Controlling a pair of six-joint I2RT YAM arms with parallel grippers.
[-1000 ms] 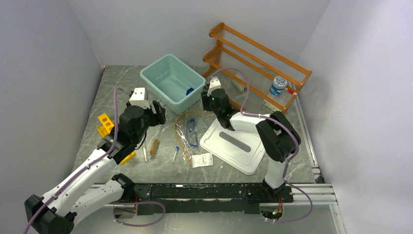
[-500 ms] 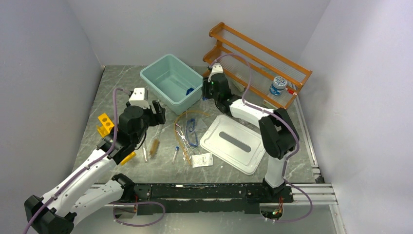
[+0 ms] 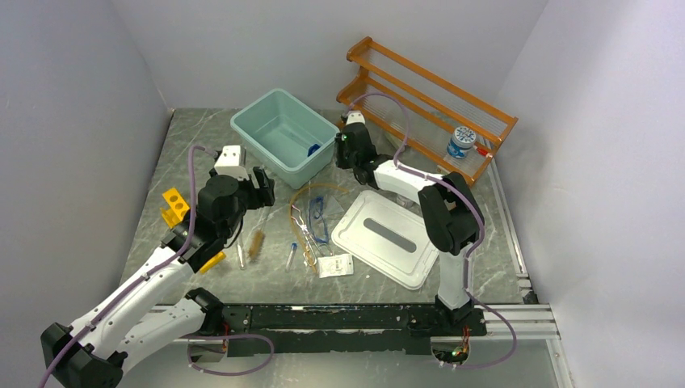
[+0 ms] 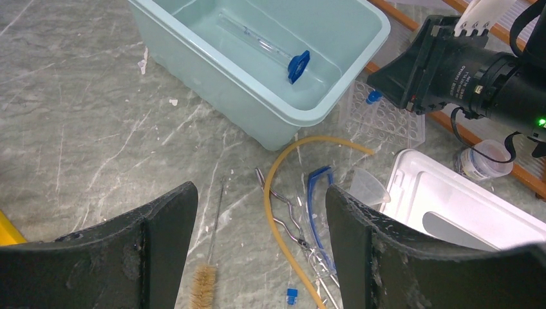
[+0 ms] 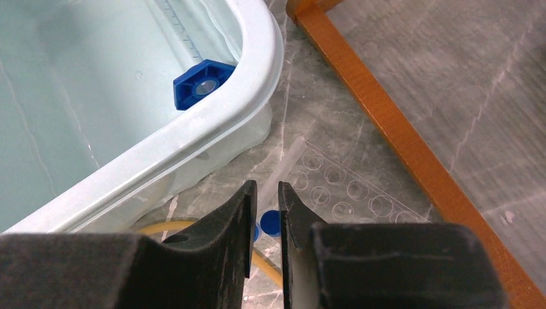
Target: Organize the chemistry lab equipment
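Two arms reach over the grey marble table [image 3: 161, 145]. The left gripper [image 3: 260, 186] hovers centre-left in the overhead view, its fingers spread wide and holding nothing, above the brush [image 3: 256, 242], amber tubing [image 3: 300, 198] and blue-framed goggles [image 3: 317, 212] lying mid-frame. The right gripper [image 5: 266, 187] hangs just upper right of centre, beside the teal tub [image 4: 206, 77], its fingers drawn almost together over a blue cap [image 5: 270, 222] at the edge of the clear holed tray [image 5: 348, 187]; whether they pinch it, I cannot tell. One blue-based graduated cylinder lies inside the tub. The yellow rack [image 3: 174, 204] sits at far left.
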